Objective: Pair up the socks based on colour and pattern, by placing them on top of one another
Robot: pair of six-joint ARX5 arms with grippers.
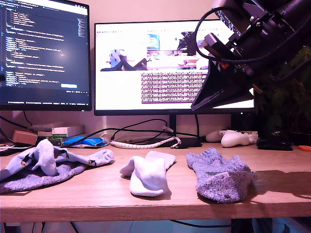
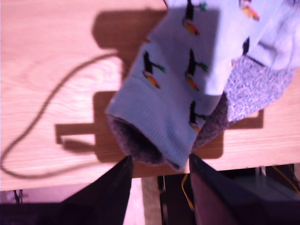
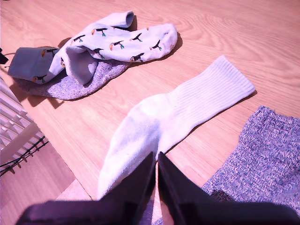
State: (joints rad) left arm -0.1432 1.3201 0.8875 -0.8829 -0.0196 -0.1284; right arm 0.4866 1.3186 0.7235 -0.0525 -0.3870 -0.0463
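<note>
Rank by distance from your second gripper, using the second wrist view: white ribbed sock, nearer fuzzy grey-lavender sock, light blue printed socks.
1. White ribbed sock, just ahead of my second gripper.
2. Fuzzy grey-lavender sock, alongside, nearly tied.
3. Light blue printed socks, far beyond.

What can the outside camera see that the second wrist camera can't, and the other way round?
Only the exterior view shows the dark monitor, the bright monitor, the white game controller and a coiled white cable. Only the second wrist view shows my second gripper with its jaws nearly touching, and a white slatted thing past the table edge. Both show the white sock, the blue patterned socks, the fuzzy grey sock under them, the other grey sock and the table.
</note>
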